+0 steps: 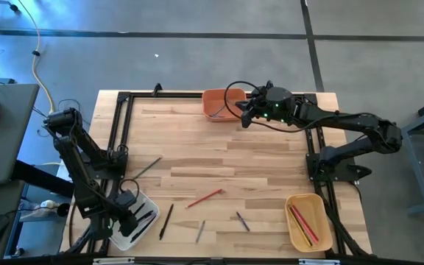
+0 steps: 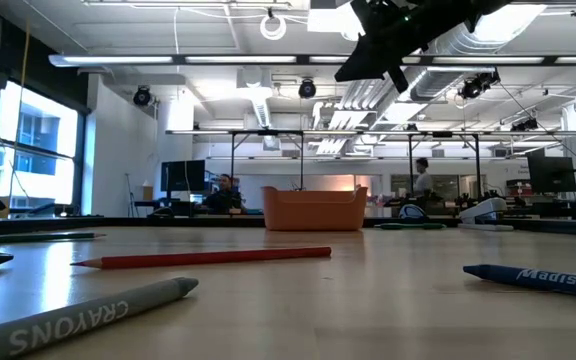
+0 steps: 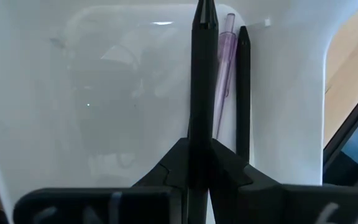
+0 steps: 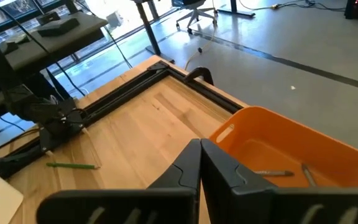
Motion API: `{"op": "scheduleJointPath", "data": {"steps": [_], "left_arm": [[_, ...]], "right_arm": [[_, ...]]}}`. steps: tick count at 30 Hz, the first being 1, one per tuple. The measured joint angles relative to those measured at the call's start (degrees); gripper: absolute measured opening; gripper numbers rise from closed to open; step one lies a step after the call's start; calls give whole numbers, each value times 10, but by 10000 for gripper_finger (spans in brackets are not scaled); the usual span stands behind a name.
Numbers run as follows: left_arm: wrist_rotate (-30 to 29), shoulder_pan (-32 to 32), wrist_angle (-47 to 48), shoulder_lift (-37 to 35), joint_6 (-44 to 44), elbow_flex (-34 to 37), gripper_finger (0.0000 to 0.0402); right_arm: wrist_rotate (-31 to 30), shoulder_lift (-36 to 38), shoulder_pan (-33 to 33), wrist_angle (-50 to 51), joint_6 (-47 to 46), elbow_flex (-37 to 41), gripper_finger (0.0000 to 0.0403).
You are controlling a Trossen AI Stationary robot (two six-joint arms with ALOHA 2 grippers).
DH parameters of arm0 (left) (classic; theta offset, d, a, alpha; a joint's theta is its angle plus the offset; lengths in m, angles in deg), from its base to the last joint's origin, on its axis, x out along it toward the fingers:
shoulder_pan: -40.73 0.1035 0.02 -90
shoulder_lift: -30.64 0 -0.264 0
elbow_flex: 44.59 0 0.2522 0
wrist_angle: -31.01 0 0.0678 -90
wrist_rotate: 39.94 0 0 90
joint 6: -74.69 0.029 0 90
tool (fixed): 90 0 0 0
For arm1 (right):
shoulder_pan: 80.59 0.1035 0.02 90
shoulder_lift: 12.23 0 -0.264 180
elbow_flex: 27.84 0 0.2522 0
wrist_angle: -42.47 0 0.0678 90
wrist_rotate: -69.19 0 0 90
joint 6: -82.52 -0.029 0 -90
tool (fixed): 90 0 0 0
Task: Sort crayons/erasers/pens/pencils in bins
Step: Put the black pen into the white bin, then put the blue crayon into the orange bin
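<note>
My left gripper (image 1: pixel 129 218) hangs over the white bin (image 1: pixel 150 207) at the table's near left corner, shut on a black pen (image 3: pixel 202 68). On the white bin's floor (image 3: pixel 104 93) lie a clear pink pen (image 3: pixel 226 56) and another black pen (image 3: pixel 243 93). My right gripper (image 1: pixel 244 112) is shut and empty, held high beside the orange bin (image 1: pixel 216 103) at the far edge. The orange bin (image 4: pixel 291 146) holds two grey sticks (image 4: pixel 272 173). The tan-yellow bin (image 1: pixel 305 221) holds red and pink sticks. My left gripper pinches the black pen's near part (image 3: pixel 197 134) between its two fingers. The gripper slants steeply down from above, and the pen runs on ahead along the fingers. The pen's far end (image 3: pixel 204 12) reaches the white bin's far wall; whether it touches, I cannot tell.
Loose on the table lie a red pencil (image 1: pixel 205 197), a black stick (image 1: pixel 166 219), a grey crayon and a blue crayon. A green stick (image 4: pixel 73 165) lies near the left frame rail. A black frame borders the table.
</note>
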Motion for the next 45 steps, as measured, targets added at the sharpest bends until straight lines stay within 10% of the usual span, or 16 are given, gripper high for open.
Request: {"op": "scheduleJointPath", "data": {"steps": [18, 33, 45], "left_arm": [[28, 3, 23, 0, 20, 20, 21], [23, 7, 49, -63, -36, 1, 134], [-119, 16, 134, -170, 120, -91, 50]], "right_arm": [[0, 0, 0, 0, -12, 0, 0], [1, 0, 0, 2, 25, 0, 0], [6, 0, 0, 2, 81, 0, 0]]}}
